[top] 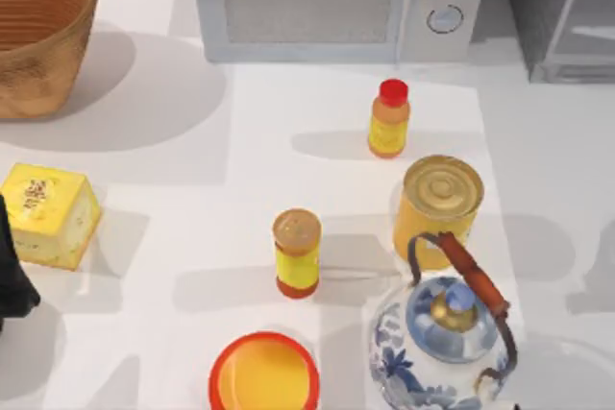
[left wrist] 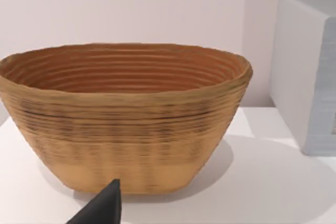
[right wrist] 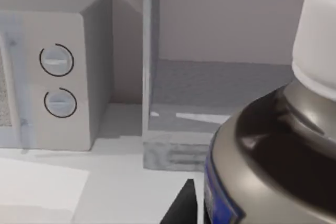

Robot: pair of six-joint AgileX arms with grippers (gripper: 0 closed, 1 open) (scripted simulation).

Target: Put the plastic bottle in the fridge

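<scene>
The plastic bottle [right wrist: 273,150] looms close in the right wrist view: a dark rounded body, a blue label and a white cap. My right gripper [right wrist: 247,208] is shut on it, and one dark finger [right wrist: 181,205] shows beside the label. The fridge [right wrist: 220,93] stands just beyond, grey, with its inside floor in sight past a pale door edge. In the top view the fridge [top: 562,16] sits at the back right corner. My left arm [top: 12,276] is parked at the left edge, its gripper [left wrist: 102,208] facing a basket.
A white microwave [top: 336,2] stands left of the fridge. On the table are a red-capped orange bottle [top: 389,119], a tan-lidded yellow can [top: 438,201], a yellow-labelled bottle [top: 297,253], a blue-white teapot [top: 442,338], a red bowl [top: 264,373], a yellow box [top: 46,213] and a woven basket [top: 38,31].
</scene>
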